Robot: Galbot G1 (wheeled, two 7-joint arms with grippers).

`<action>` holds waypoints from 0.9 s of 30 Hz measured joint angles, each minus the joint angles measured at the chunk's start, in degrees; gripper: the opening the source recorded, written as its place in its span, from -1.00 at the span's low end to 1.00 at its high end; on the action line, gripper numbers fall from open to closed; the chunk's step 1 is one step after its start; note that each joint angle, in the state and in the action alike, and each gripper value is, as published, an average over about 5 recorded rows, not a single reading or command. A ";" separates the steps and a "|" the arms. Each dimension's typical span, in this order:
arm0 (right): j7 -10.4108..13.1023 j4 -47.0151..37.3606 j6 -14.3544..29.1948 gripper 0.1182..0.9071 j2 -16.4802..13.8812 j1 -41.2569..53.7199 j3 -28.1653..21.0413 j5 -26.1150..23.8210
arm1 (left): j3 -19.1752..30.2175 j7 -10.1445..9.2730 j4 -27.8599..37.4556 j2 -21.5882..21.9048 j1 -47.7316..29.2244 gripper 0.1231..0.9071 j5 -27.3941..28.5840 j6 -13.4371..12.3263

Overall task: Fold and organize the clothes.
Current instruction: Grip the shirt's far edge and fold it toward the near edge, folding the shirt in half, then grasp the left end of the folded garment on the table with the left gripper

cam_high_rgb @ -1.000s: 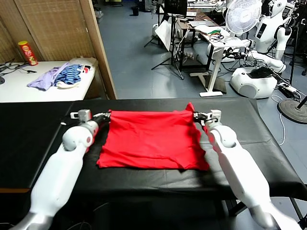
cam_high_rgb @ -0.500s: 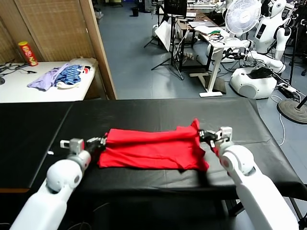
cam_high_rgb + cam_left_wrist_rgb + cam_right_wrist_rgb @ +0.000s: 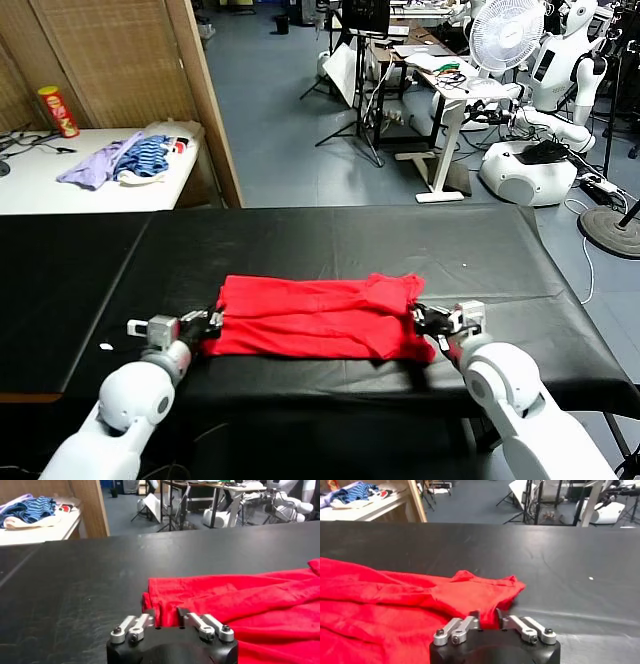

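Across the near half of a black-covered table (image 3: 330,235) lies the red T-shirt (image 3: 315,318), folded over into a wide, shallow band with creases running along its length; one corner rises in a small peak at its right end. Its near edge sits close to the table's front rim.

At the shirt's left end is the left gripper (image 3: 207,322); in the left wrist view its fingers (image 3: 148,616) stand apart, with the folded red edge lying between them and not pinched. At the right end, the right gripper (image 3: 427,320) meets the cloth likewise; the right wrist view shows its fingers (image 3: 474,615) parted around the shirt's edge without clamping it. Both white arms reach in from the near corners.

Beyond the table on the left, a white side table (image 3: 60,180) carries a heap of lilac and blue-striped garments (image 3: 125,157) and a tall red and yellow canister (image 3: 58,110). A woven screen with a wooden frame (image 3: 130,65) stands behind it. The floor is blue-grey. Farther back on the right are a white pedestal fan (image 3: 505,35), a desk on a white stand (image 3: 445,95) with cables on it, and a white robot (image 3: 545,120) leaning toward that desk
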 joint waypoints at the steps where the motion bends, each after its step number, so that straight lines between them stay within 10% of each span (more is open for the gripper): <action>1: 0.33 -0.23 0.33 0.39 0.33 0.24 0.42 -0.49 | -0.20 -0.10 -0.53 0.09 0.22 0.27 -0.14 -0.05; 6: 1.71 -3.87 3.56 0.71 2.97 3.65 -0.01 -4.76 | -0.15 -2.14 -1.02 -0.64 -1.15 0.69 -2.09 -1.65; 18: 0.60 -18.28 6.50 0.67 9.89 12.25 -4.66 -9.93 | 3.78 -2.42 9.93 -4.62 -11.52 0.69 -7.30 -1.37; 27: -1.03 -22.65 8.03 -0.21 13.03 13.73 -6.22 -13.52 | 4.21 0.22 15.26 -5.07 -13.42 -0.21 -7.34 -1.91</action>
